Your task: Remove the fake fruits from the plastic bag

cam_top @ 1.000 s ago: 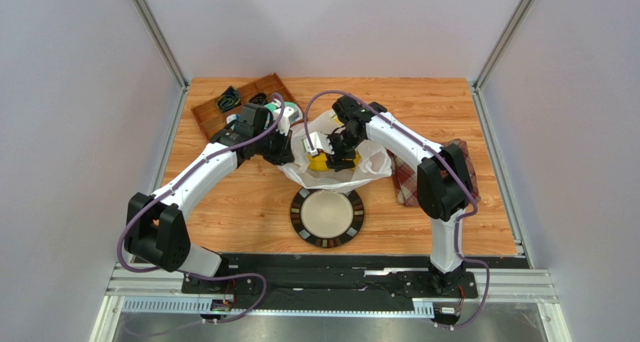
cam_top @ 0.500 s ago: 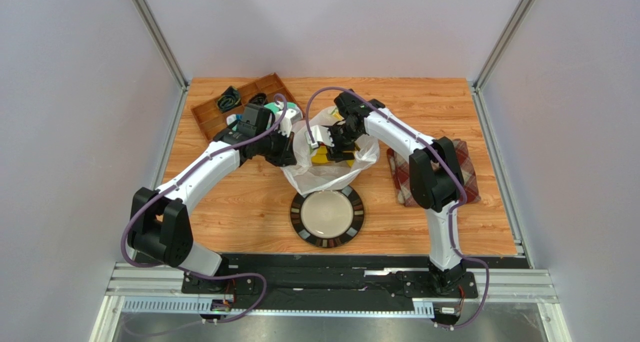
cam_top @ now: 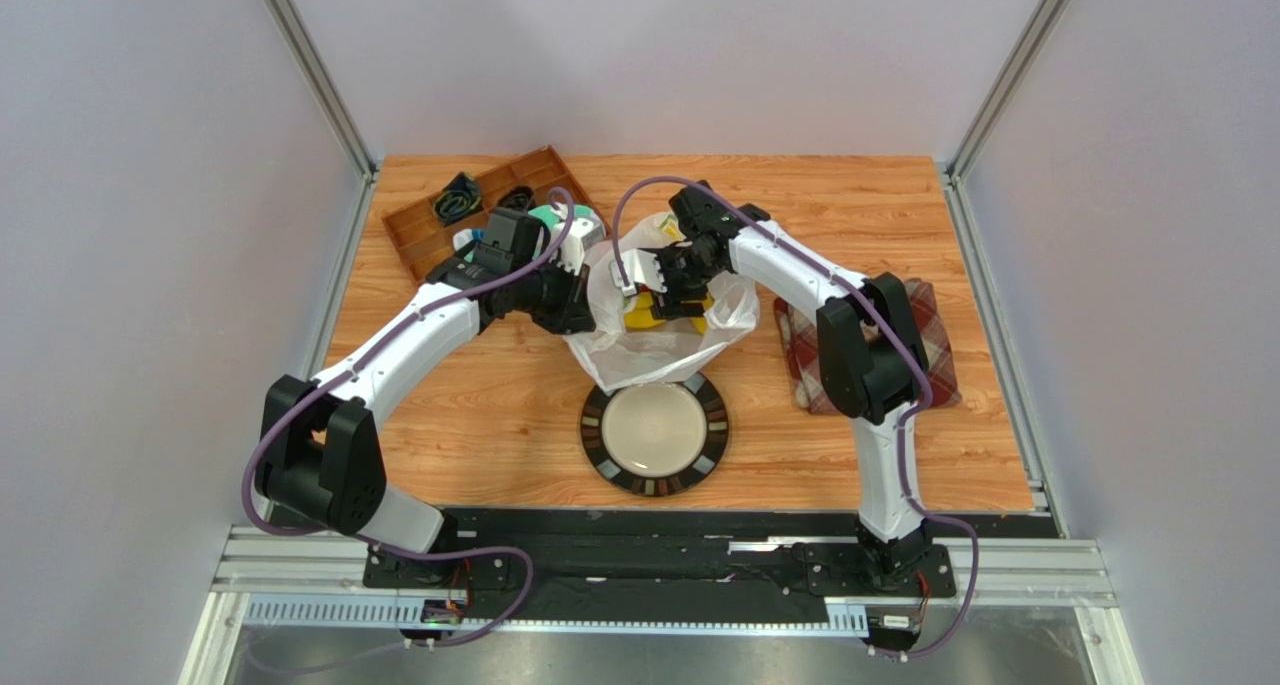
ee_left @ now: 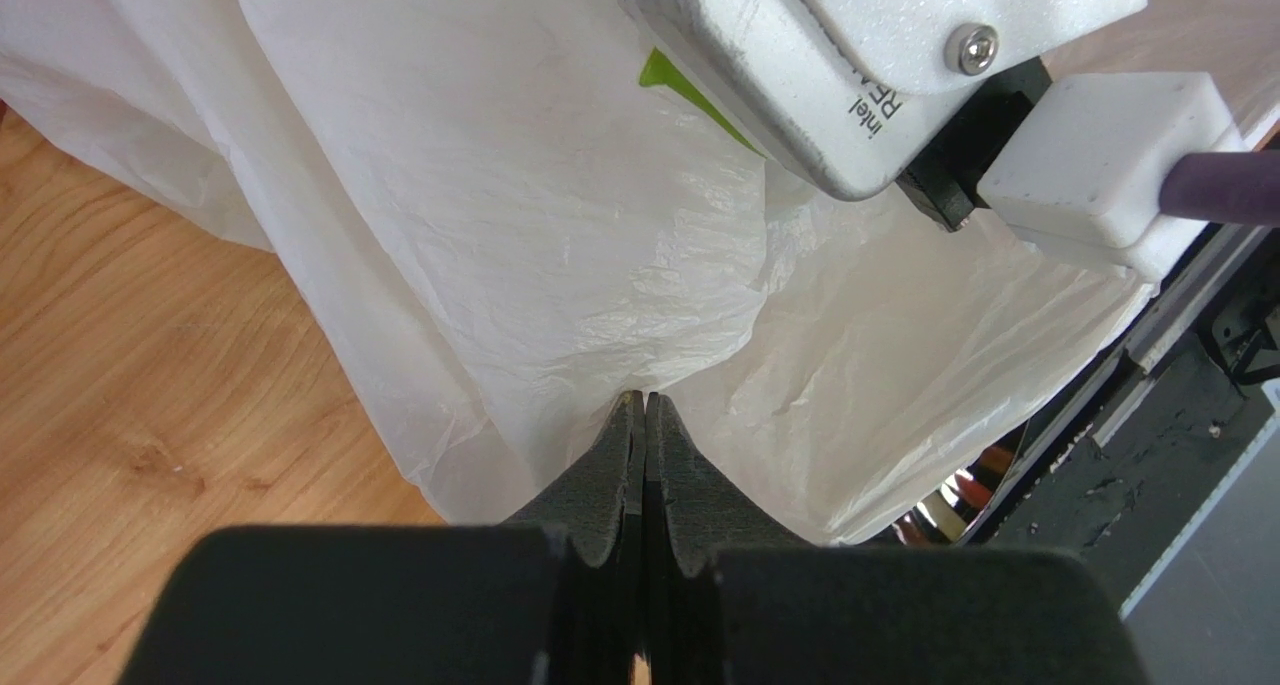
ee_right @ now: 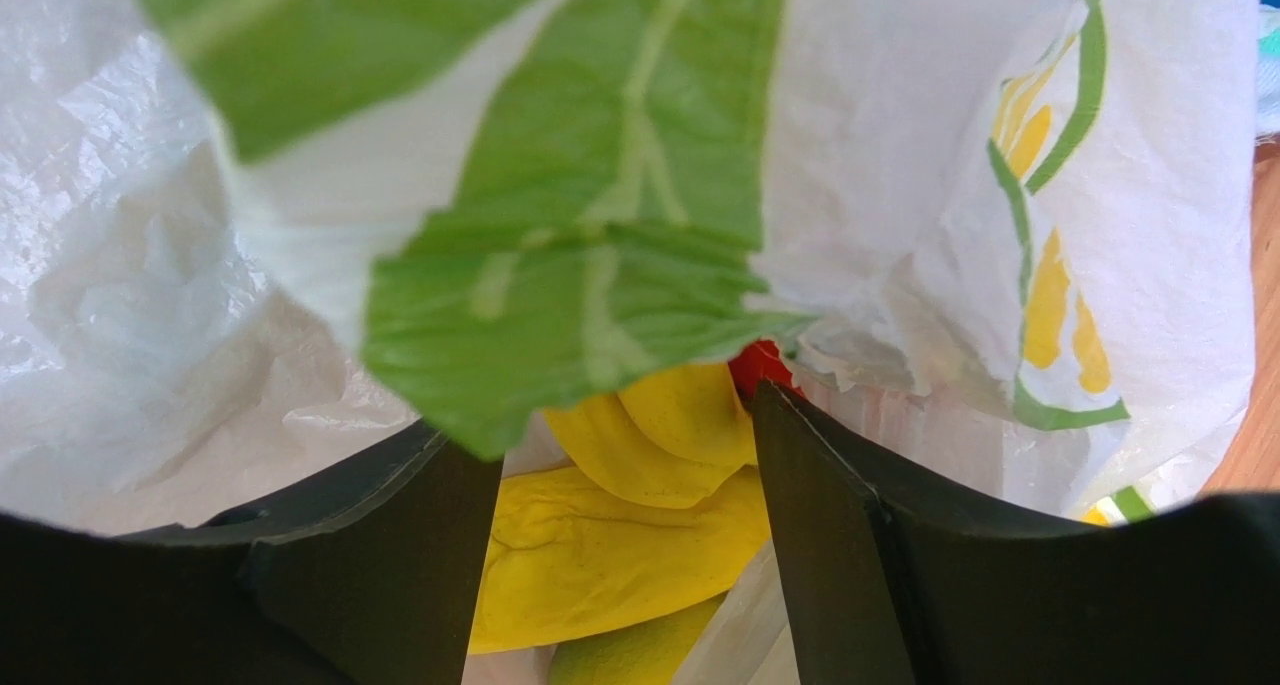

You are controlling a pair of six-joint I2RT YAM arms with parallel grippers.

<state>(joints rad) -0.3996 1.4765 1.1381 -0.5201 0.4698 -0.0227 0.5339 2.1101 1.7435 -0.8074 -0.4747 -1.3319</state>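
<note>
Fake fruits (ee_right: pixel 639 543) sit deep inside the plastic bag (cam_top: pixel 657 352) at mid-table, mostly yellow with a glimpse of red. Left gripper (ee_left: pixel 643 409) is pinched tight on the bag's film, apparently holding the mouth up so the right gripper (ee_right: pixel 609 430) can reach in. Its jaws stand apart, straddling the yellow fruit, nothing grabbed yet. Wooden table (cam_top: pixel 481 400), round plate (cam_top: pixel 654 433) just beside the bag, pale walls (cam_top: pixel 150 265) around.
</note>
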